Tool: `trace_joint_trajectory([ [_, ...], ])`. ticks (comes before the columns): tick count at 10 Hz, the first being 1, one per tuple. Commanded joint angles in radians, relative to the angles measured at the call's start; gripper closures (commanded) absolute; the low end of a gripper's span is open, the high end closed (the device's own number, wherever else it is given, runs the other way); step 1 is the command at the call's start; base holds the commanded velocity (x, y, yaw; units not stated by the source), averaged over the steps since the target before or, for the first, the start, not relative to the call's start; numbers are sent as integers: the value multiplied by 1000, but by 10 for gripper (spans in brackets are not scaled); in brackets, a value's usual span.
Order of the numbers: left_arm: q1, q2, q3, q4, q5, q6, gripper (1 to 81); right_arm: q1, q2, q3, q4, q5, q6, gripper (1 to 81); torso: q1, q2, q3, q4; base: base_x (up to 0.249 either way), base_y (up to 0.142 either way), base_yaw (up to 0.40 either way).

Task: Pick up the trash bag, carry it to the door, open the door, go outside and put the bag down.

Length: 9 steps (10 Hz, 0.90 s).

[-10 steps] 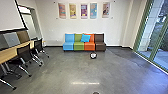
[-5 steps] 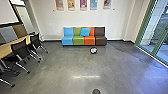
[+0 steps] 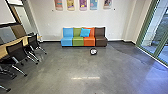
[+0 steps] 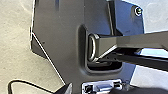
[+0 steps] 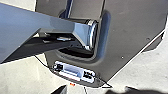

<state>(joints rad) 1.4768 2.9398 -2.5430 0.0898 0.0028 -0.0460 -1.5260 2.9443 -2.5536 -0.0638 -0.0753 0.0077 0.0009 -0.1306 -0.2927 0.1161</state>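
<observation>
Green-framed glass panels (image 3: 160,42) stand along the right side of the head view, with paving and a pale pillar outside. I cannot tell whether any of them is a door leaf. In the right wrist view my right gripper (image 5: 96,90) stands open at the bottom edge, its two dark tips wide apart and pale floor and the robot's base plate showing between them. Of my left gripper (image 4: 67,89), a dark pointed part appears at the bottom of the left wrist view, beside the robot's plate.
A blue, green, orange and brown sofa (image 3: 84,41) with a blue cushion stands against the far wall. In front of it the black-and-white trash bag lies on the grey floor (image 3: 82,65). Black chairs (image 3: 18,53) line a wooden table (image 3: 12,43) on the left.
The head camera has tilted down and come a little closer to the sofa. The dark round thing at the bottom edge has slipped out of the picture.
</observation>
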Motion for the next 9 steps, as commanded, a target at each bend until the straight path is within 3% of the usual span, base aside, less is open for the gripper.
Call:
trace_joint_trajectory([
  [1,-31,-2,6,-4,62,8,10,29,3,15,-8,-67,-3,10,0,0,0,0,188,0,0],
  [9,-31,4,6,-2,62,8,10,28,11,15,-7,-67,-3,10,0,0,0,0,188,0,0],
])
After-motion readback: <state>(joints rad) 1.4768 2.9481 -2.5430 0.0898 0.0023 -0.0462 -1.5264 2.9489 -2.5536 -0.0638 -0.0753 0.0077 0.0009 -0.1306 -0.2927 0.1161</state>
